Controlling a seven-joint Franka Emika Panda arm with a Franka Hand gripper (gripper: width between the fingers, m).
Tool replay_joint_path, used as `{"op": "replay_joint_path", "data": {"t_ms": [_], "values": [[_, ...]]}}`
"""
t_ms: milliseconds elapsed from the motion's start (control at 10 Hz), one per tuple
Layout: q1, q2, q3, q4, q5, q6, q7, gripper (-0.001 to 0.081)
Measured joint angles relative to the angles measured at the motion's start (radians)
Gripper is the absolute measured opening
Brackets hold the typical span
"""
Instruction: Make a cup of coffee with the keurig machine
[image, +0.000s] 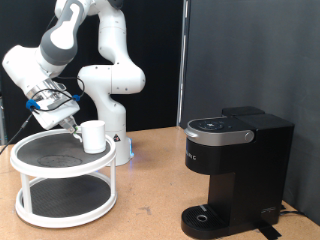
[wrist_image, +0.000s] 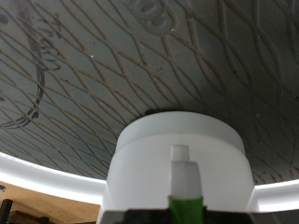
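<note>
The cup (image: 93, 136), a small white mug, stands on the top tier of a round two-tier white stand (image: 40, 168) at the exterior view's left. My gripper (image: 74, 122) reaches down to the cup's left side. In the wrist view the cup (wrist_image: 140, 154) fills the lower middle. The cup's handle shows there as one narrow white piece, gripped between my fingers with green pads. The keurig machine (image: 238, 165), black with a silver top panel and its lid down, stands at the exterior view's right, far from the cup.
The stand's top tier is a dark patterned surface (wrist_image: 103, 65) with a white rim. The machine's round drip base (image: 205, 216) holds nothing. The wooden table (image: 145, 200) lies between stand and machine. The robot's base (image: 112, 120) stands behind the stand.
</note>
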Motion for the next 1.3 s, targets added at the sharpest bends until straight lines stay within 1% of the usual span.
{"op": "replay_joint_path", "data": {"t_ms": [200,600,900,1300], "values": [[0.000,0.000,0.002,0.002,-0.002,-0.010,0.006,0.0070],[-0.007,-0.013,0.015,0.035,-0.003,-0.088,0.074,0.0070],[-0.019,-0.045,0.032,0.052,-0.009,-0.124,0.116,0.0070],[-0.033,-0.090,0.045,0.071,-0.033,-0.167,0.138,0.0070]]}}
